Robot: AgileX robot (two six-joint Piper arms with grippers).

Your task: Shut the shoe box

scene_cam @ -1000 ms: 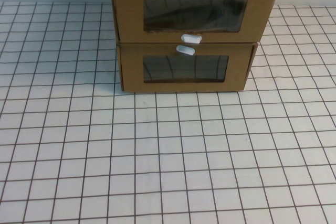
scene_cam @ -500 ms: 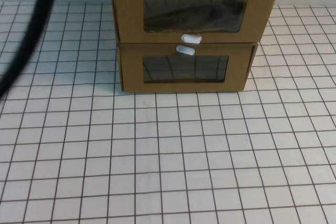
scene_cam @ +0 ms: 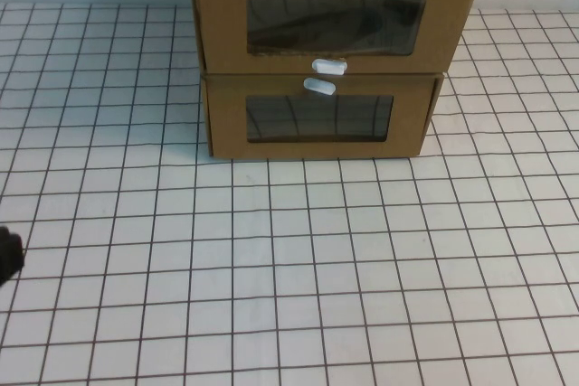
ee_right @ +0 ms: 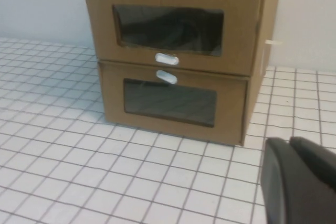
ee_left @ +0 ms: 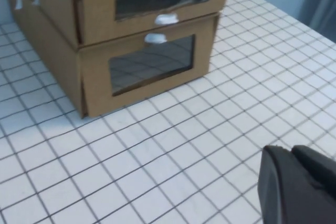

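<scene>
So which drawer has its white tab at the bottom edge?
The upper shoe box; on the lower drawer it is at the top. Left gripper and right gripper hover short of both.

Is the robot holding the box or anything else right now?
No, nothing is held. The left gripper and right gripper hang over the table, well short of the shoe box.

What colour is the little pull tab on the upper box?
White, on the shoe box front's bottom edge: pull tab. Clearest in the high view.
</scene>
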